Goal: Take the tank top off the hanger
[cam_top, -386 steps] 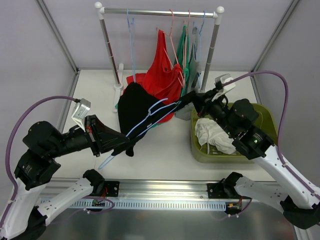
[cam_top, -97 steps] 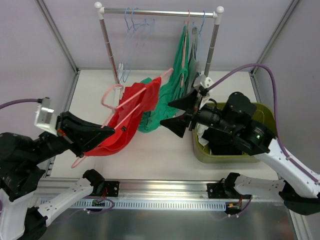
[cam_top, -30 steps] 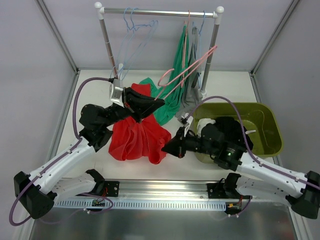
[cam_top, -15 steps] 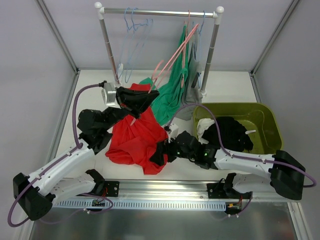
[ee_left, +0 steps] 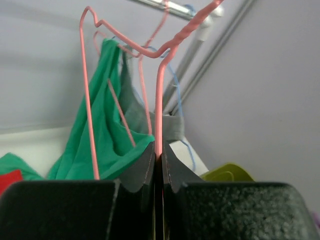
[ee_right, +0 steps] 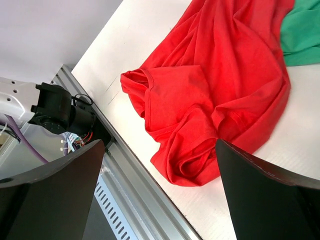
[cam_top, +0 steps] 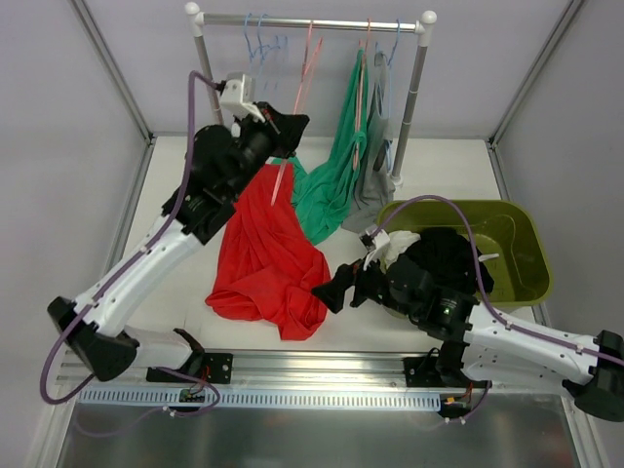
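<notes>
Tank top (cam_top: 265,255), red: lies crumpled on the table (cam_top: 448,166), in front of the rail (cam_top: 224,19) and below its left half. No wire runs through it any more.

Pink hanger (cam_top: 302,73): bare. Half a second ago it was already high, slanting from near the rail down over the red cloth. It is now up at the rail, its hook at or just under the bar; from above I cannot tell whether it has caught.

Left gripper (ee_left: 157,150): has risen with the hanger. Wrist view shows the fingers pressed together on the pink wire, pinching it.

Right gripper (cam_top: 336,291): in front of the rail's right half, just beside the top's near hem. It has drawn back a little from the cloth. Jaws stand wide apart, nothing between them; its wrist view looks down on the red folds.

Green garment (cam_top: 336,180) hangs from the rail's right half, its lower edge close to the red top.

Reading: garment and hanger are parted, so the removal itself looks done. What is probably left is seating the empty hanger on the rail and letting go.
</notes>
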`<move>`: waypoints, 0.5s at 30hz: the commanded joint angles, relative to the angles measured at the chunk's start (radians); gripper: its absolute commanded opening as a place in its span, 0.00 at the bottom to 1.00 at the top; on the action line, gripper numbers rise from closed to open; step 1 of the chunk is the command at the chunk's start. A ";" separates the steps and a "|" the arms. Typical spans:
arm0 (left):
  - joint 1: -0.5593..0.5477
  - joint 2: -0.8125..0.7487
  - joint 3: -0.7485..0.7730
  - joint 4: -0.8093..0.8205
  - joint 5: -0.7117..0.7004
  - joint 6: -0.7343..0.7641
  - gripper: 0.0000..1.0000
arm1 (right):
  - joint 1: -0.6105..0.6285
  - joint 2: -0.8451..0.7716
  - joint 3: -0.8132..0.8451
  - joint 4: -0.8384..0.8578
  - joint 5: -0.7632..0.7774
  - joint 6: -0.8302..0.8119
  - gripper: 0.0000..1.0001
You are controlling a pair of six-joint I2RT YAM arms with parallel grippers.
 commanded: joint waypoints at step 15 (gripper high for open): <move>0.250 0.445 0.489 -0.272 0.018 -0.309 0.00 | 0.003 -0.249 -0.065 -0.175 0.150 -0.022 1.00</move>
